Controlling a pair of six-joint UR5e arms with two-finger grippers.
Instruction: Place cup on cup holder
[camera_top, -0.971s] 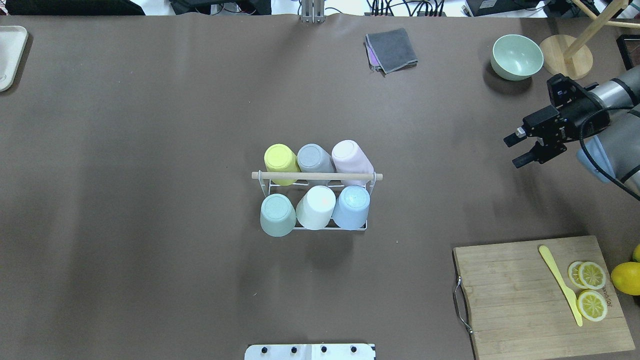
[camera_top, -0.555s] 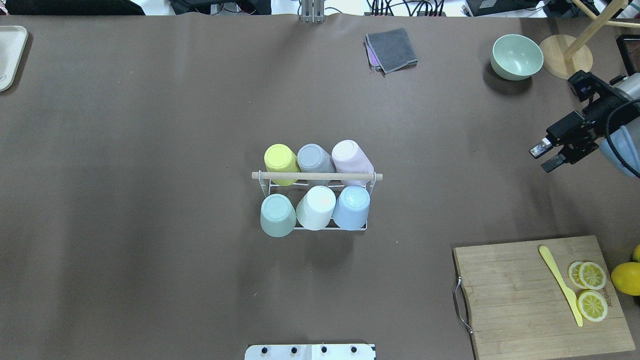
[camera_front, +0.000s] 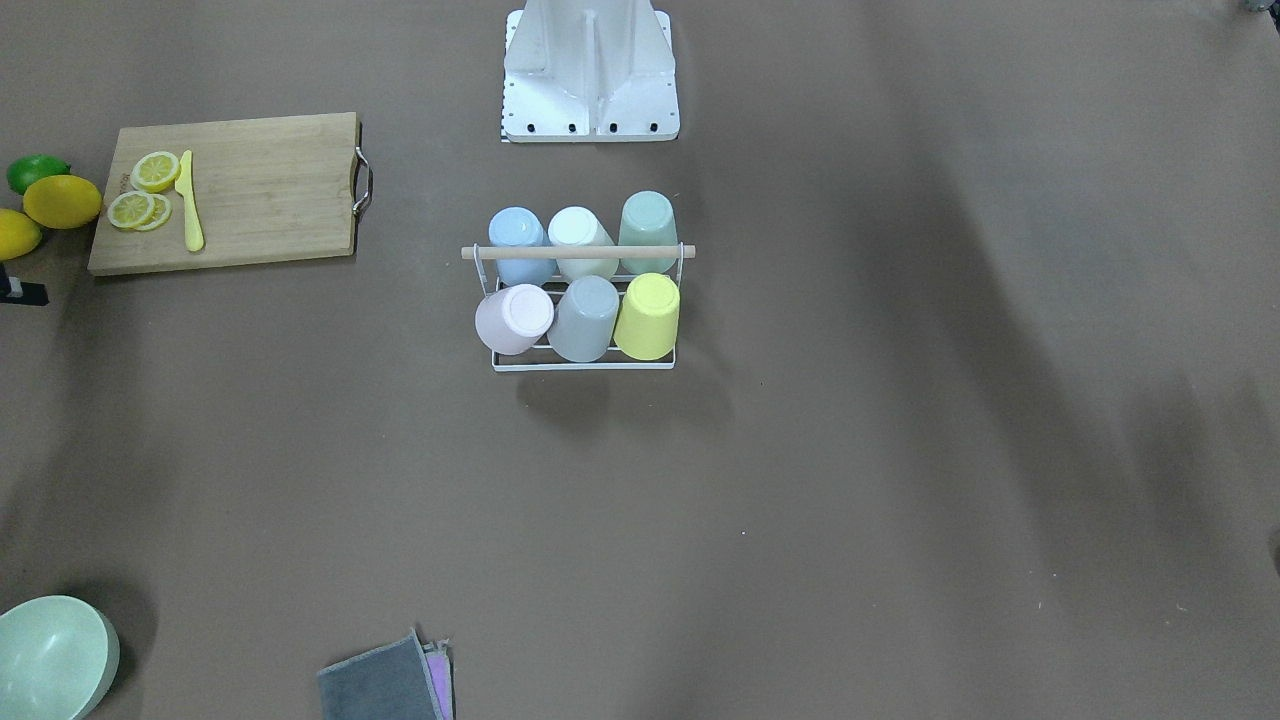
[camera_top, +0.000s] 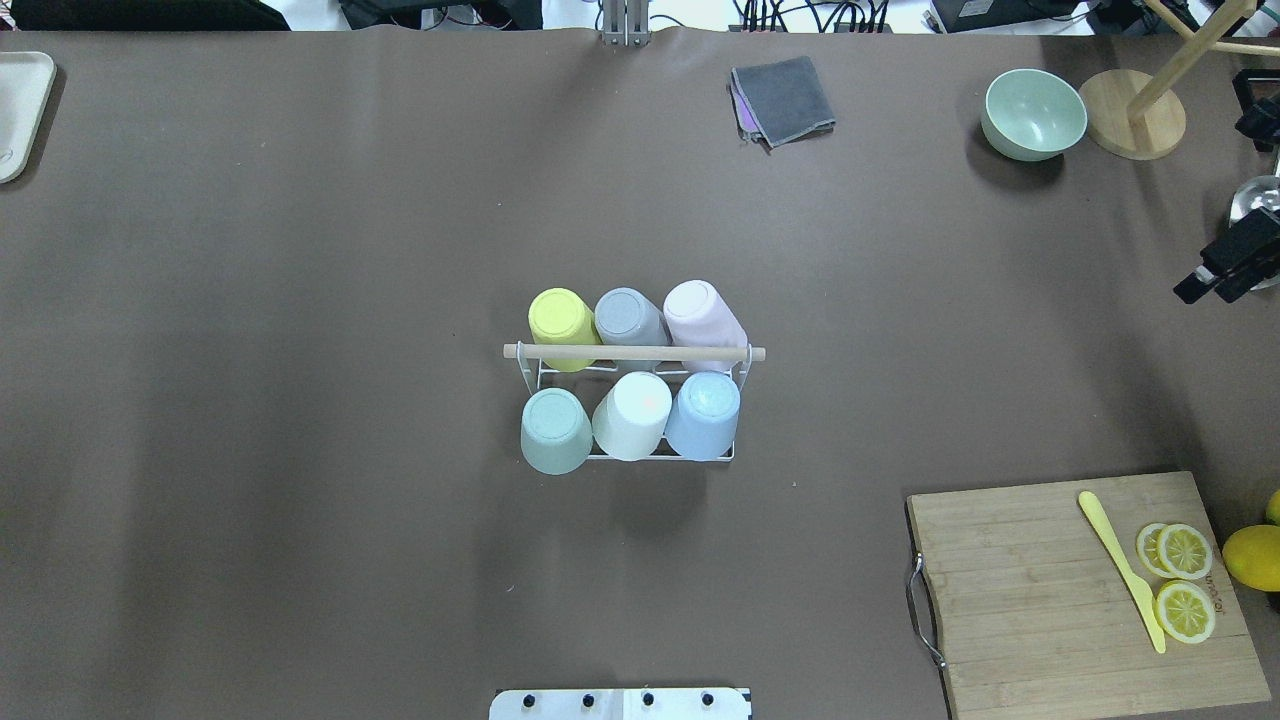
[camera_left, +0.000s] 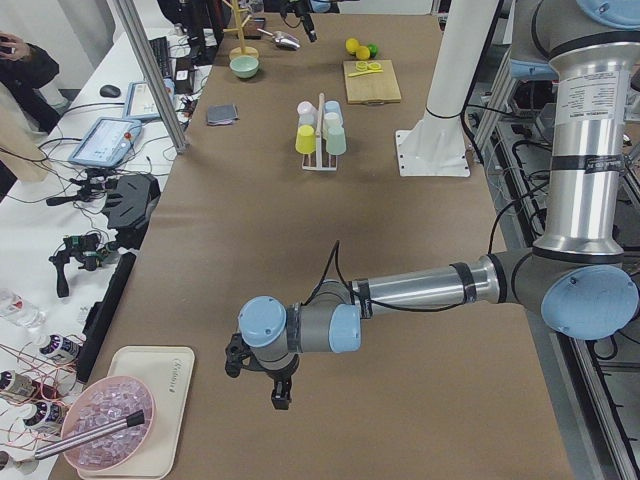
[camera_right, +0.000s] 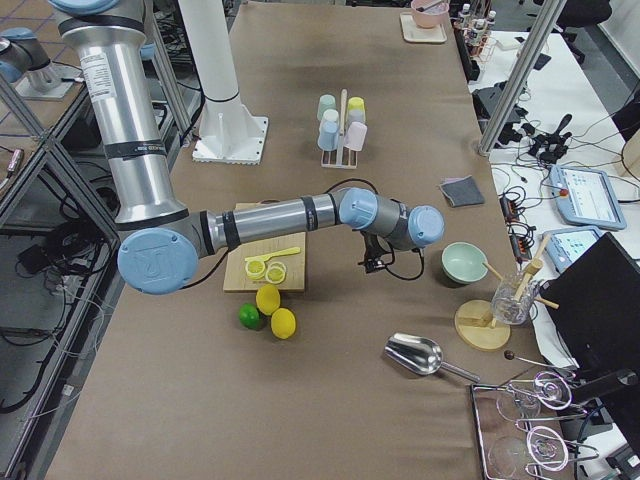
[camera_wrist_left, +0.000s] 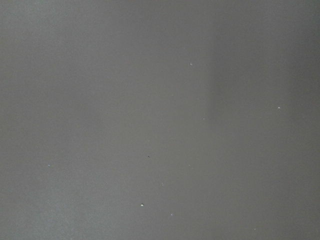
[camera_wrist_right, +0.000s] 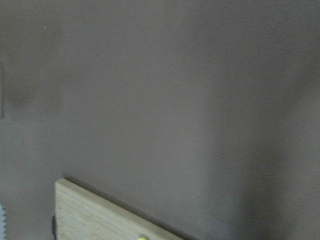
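The cup holder (camera_top: 634, 352), a white wire rack with a wooden rod handle, stands at the table's middle; it also shows in the front view (camera_front: 578, 253). Several upside-down cups sit on its prongs: yellow (camera_top: 560, 318), grey (camera_top: 626, 316), pink (camera_top: 700, 310), green (camera_top: 553, 425), white (camera_top: 634, 410), blue (camera_top: 705, 410). My right gripper (camera_top: 1200, 284) is at the far right edge, far from the rack, open and empty. My left gripper (camera_left: 280, 390) shows only in the exterior left view, low over bare table, far from the rack; it is open.
A wooden cutting board (camera_top: 1080, 590) with lemon slices and a yellow knife lies at the front right. A green bowl (camera_top: 1033, 112), a wooden stand (camera_top: 1133, 125) and a grey cloth (camera_top: 783, 98) are at the back. A tray (camera_top: 20, 110) sits at the back left.
My right gripper has moved right, away from the rack, to the edge of the overhead view. The rack and cups have not moved.
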